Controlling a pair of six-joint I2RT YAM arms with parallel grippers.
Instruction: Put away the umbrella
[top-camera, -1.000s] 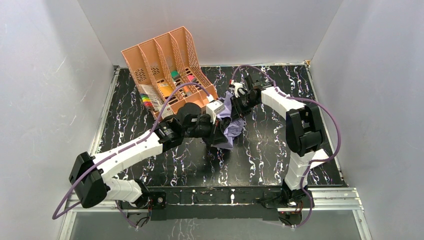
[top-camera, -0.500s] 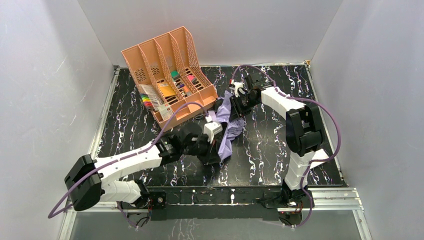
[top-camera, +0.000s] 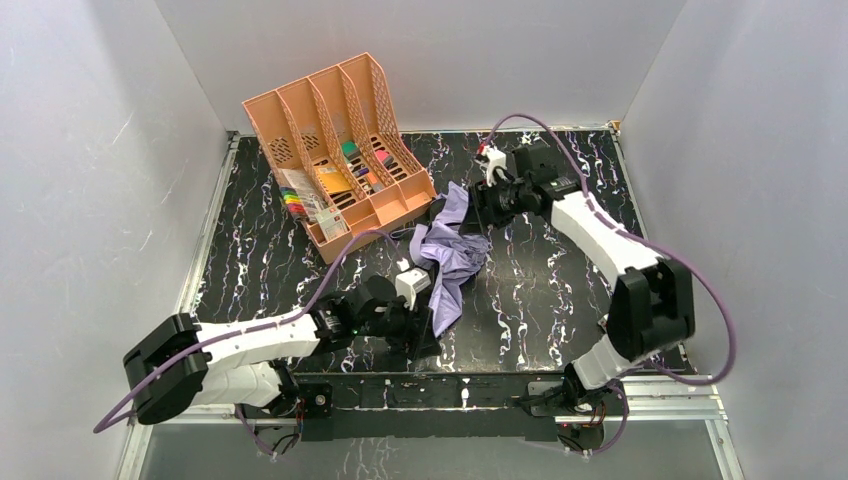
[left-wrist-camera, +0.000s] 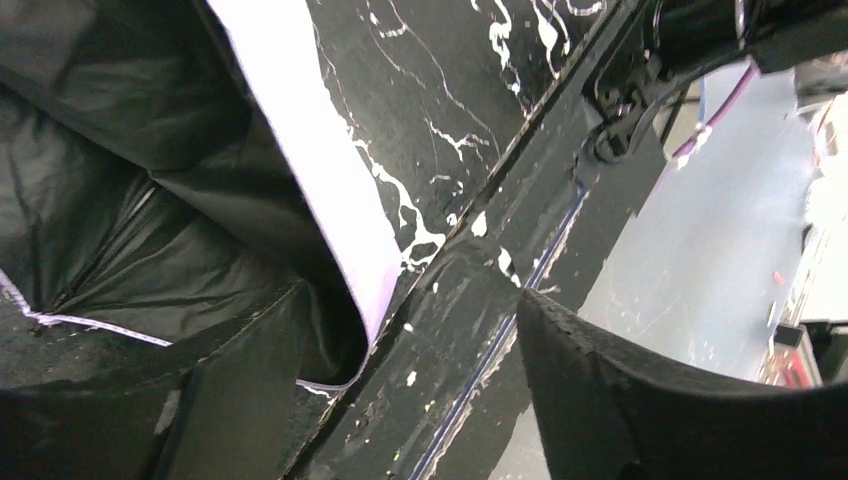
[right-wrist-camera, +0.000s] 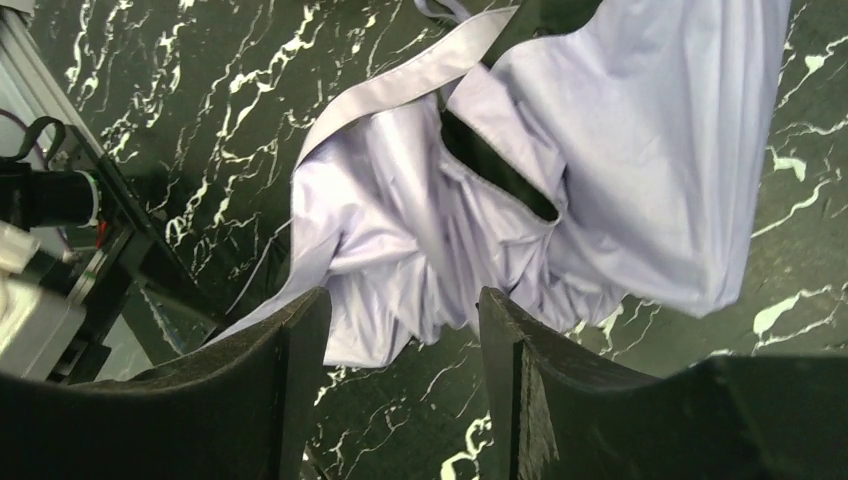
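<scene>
The pale lavender umbrella (top-camera: 452, 252) lies crumpled on the black marbled table (top-camera: 540, 290), with nothing holding it. My left gripper (top-camera: 424, 336) is low at its near end, close to the table's front edge, and is open. In the left wrist view the left gripper (left-wrist-camera: 410, 300) has the umbrella's lavender hem (left-wrist-camera: 320, 200) and the table's front edge between its fingers; the dark lining lies just to the left. My right gripper (top-camera: 479, 206) is open at the umbrella's far right end. The right wrist view shows the right gripper (right-wrist-camera: 405, 295) just short of the bunched umbrella (right-wrist-camera: 450, 220) and its strap (right-wrist-camera: 400, 85).
A peach file organiser (top-camera: 335, 140) holding stationery stands at the back left, close to the umbrella's far end. White walls enclose the table on three sides. The metal front rail (left-wrist-camera: 500, 250) runs right beside my left gripper.
Both grippers have opened and let go of the umbrella, which now lies lower on the table. My left arm has drawn back toward the front edge; my right arm has lifted.
</scene>
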